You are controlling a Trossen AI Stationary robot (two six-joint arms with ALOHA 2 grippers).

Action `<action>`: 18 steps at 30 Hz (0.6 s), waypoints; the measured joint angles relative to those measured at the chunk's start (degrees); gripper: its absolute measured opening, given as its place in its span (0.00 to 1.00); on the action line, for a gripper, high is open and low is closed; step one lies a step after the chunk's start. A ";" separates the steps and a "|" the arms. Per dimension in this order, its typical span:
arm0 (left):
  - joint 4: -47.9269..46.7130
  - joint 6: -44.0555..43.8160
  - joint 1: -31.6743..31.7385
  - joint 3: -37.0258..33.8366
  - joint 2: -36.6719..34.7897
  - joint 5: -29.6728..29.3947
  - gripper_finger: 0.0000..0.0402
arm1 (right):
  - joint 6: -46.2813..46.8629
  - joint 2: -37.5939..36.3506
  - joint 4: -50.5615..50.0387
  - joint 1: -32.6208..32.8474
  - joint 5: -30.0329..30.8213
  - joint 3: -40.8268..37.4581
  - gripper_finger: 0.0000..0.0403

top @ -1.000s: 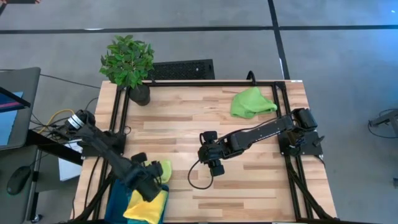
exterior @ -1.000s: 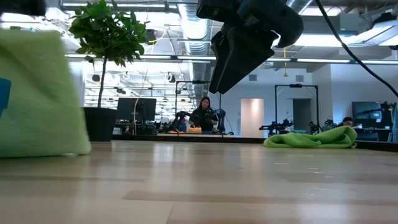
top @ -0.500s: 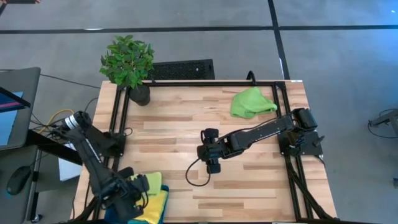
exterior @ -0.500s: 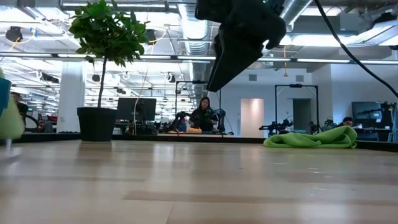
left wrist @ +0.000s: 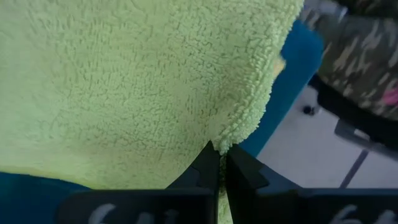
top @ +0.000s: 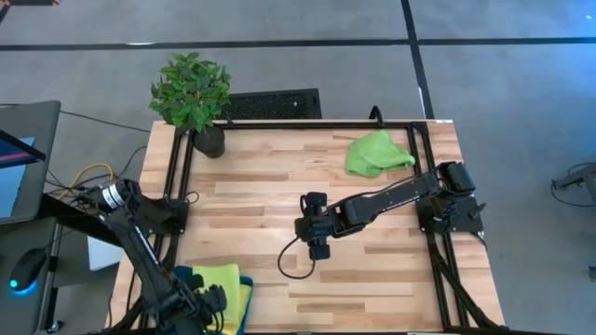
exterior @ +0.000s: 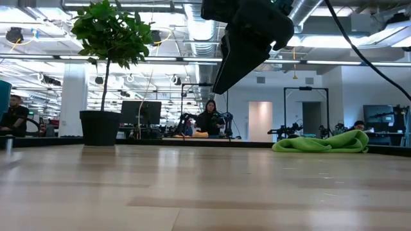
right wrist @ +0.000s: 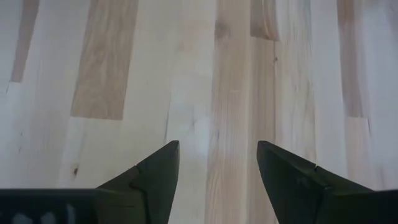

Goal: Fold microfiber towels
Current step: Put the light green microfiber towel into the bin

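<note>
I have the left gripper (left wrist: 219,163) pinched on the fuzzy lime-green microfiber towel (left wrist: 137,81) at 7 o'clock | soft, light, limp: grip hems | right gripper (right wrist: 217,165) jaws apart, centre | crumpled green towel (top: 376,153) at 1 o'clock

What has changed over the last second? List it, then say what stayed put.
The left hand, shut on a lime green towel, carried it from the table's near left part down to the near left corner, over the stack of towels there. In the low view the towel has left the picture. The right hand stayed open above bare wood at mid-table, and the crumpled green towel at the far right did not move.
</note>
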 joint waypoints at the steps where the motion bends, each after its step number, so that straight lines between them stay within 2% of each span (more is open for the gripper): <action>1: 0.34 0.11 -0.02 0.00 0.81 1.09 0.00 | -0.81 0.00 0.26 0.19 -0.13 -0.02 0.59; 3: 1.13 0.70 -0.02 0.00 2.25 3.23 0.00 | -2.30 0.00 1.18 0.69 -0.65 -0.01 0.59; 6: 1.98 1.68 -0.04 0.00 3.90 5.47 0.00 | -4.32 0.00 2.42 1.32 -4.60 0.00 0.59; 13: 2.09 2.29 0.15 -0.11 4.06 5.13 0.00 | -8.87 0.00 6.21 2.64 -19.03 0.00 0.59; 18: 2.08 2.81 0.28 -0.11 4.06 5.01 0.00 | -11.65 0.00 8.79 3.11 -25.12 0.00 0.59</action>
